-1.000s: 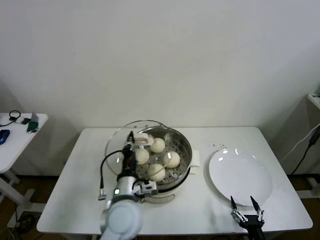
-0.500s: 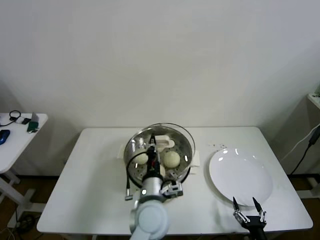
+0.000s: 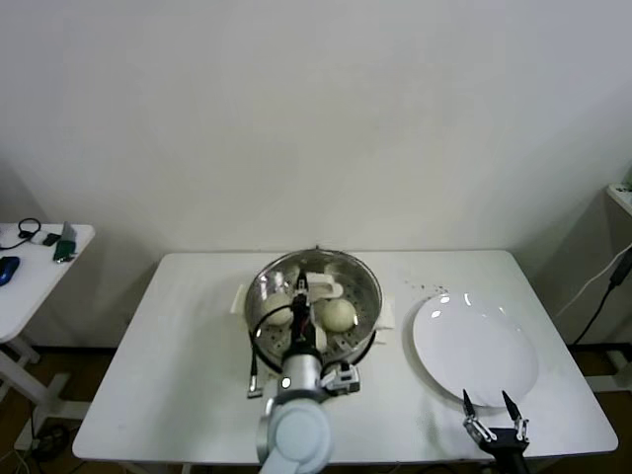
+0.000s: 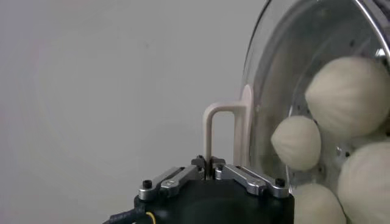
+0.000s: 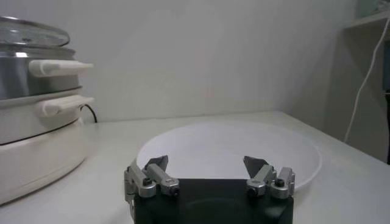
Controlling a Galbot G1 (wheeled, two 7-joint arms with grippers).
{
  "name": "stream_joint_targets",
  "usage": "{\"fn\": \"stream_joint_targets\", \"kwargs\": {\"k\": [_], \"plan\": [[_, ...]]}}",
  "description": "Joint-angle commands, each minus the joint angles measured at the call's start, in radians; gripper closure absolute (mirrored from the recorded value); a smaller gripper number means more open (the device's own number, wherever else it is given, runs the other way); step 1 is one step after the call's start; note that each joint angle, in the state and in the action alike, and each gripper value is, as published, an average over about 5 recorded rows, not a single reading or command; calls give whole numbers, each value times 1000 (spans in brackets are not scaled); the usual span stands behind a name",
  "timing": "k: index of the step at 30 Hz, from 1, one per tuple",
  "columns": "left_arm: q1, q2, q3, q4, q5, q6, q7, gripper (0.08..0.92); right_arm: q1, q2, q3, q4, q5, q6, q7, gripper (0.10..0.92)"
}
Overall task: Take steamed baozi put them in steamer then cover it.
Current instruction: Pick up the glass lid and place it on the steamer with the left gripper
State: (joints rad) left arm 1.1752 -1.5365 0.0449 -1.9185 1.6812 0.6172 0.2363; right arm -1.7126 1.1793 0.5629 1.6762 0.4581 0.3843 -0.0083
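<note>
**Cover seated on steamer, left hand pinching the handle**

The left hand (image 3: 301, 288) was observed above the steamer (image 3: 363, 314), its fingers pressed together on the cream-white handle (image 4: 222, 131) of the cover (image 4: 286, 79). In the left wrist view the handle was seen gripped between the two fingers, with the glass of the cover directly behind it. The cover (image 3: 341, 267) was found lying over the steamer, its metal rim matching the steamer's rim all round as far as could be judged from the head view; in the right wrist view the cover's rim (image 5: 27, 30) was seen resting on top of the steamer wall (image 5: 24, 76).

The steamed baozi (image 4: 348, 94) were noted inside the steamer, under the glass. Four were visible in the left wrist view; in the head view two (image 3: 339, 314) could be made out, the others being hidden by the arm.

The steamer was located mid-desk, toward the far edge. A white plate (image 3: 475, 348) was recorded well apart from it on the right side, near the front edge of the desk (image 3: 178, 365). Bare desk surface lay to the left of the steamer.

The right hand (image 3: 494, 420) was held at the front desk edge, just beside the plate's near rim, its fingers spread and gripping nothing (image 5: 208, 173).
</note>
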Motion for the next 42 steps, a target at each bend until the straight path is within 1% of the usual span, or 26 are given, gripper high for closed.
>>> {"fn": "stream_joint_targets", "kwargs": {"k": [1, 10, 20, 32, 42], "plan": [[3, 56, -13, 15, -6, -7, -14, 861, -3, -1, 0, -1, 1, 7, 0, 203], [-9, 48, -12, 32, -12, -11, -34, 861, -8, 9, 1, 0, -3, 12, -1, 203], [-21, 22, 5, 42, -10, -21, -55, 861, -8, 25, -4, -13, -16, 20, -3, 203], [-15, 46, -10, 47, -17, -21, -57, 861, -8, 26, -4, -20, -16, 33, -4, 203], [-14, 44, -5, 49, -38, -24, -59, 861, -5, 30, -6, -22, -23, 34, -6, 203]]}}
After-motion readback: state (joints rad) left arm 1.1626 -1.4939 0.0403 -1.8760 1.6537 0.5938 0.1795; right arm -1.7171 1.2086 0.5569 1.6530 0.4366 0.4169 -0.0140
